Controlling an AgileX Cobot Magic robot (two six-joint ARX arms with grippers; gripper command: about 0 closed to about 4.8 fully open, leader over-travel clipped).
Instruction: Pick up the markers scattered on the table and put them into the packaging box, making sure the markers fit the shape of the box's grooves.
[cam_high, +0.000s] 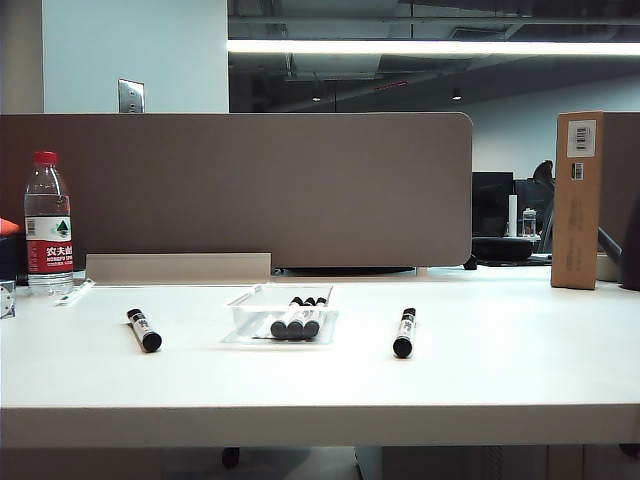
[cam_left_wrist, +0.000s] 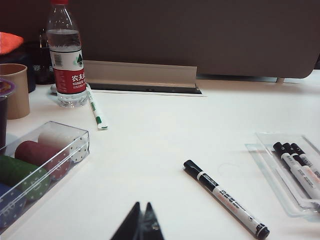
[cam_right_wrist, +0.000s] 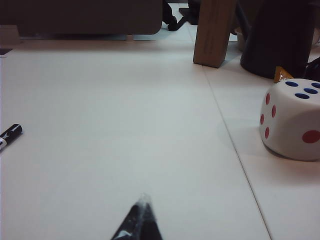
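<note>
nothing picked yet: three markers (cam_high: 296, 321) sit in the tray (cam_high: 250, 307), two loose on the bench (cam_high: 500, 360). left end effector (cam_left_wrist: 141, 226) and right end effector (cam_right_wrist: 140, 222), both pinched together and empty, must open first.

White table with scattered items

On the table (cam_high: 500, 350) lie two loose markers (cam_high: 144, 329) (cam_high: 404, 332) either side of a clear tray (cam_high: 250, 318); a water bottle (cam_high: 47, 225) and cardboard box (cam_high: 578, 200) stand further back, and a big dice (cam_right_wrist: 292, 120) sits off right.
</note>
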